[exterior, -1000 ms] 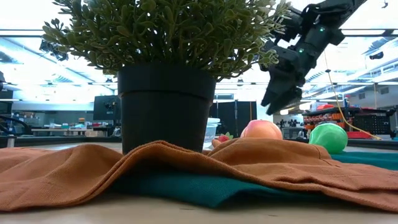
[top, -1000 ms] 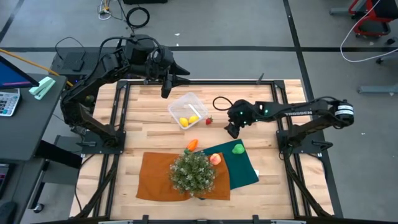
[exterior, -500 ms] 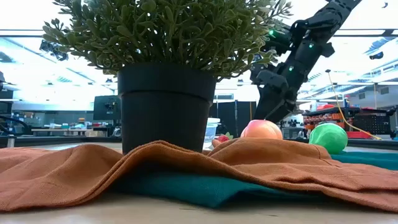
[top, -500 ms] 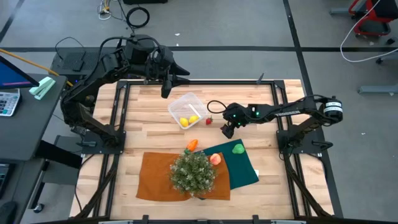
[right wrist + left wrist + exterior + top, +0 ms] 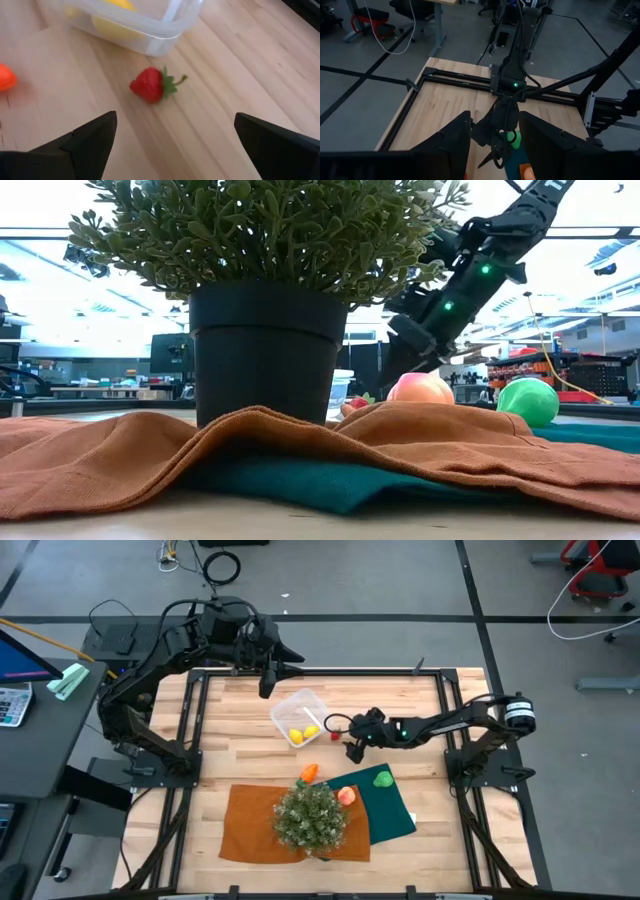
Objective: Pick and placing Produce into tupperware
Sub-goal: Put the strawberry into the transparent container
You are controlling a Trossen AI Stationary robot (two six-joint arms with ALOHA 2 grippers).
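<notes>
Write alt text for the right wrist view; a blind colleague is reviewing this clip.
The open right gripper hovers just short of a red toy strawberry lying on the bare wooden table. Beyond it stands the clear tupperware holding yellow produce; an orange piece shows at the edge.

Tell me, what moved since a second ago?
The right gripper slid across the table toward the red strawberry beside the tupperware and dropped lower, opening its fingers wide. It holds nothing yet. The left gripper, the yellow pieces in the tupperware, the plant, the cloths and the other produce stayed put.
</notes>
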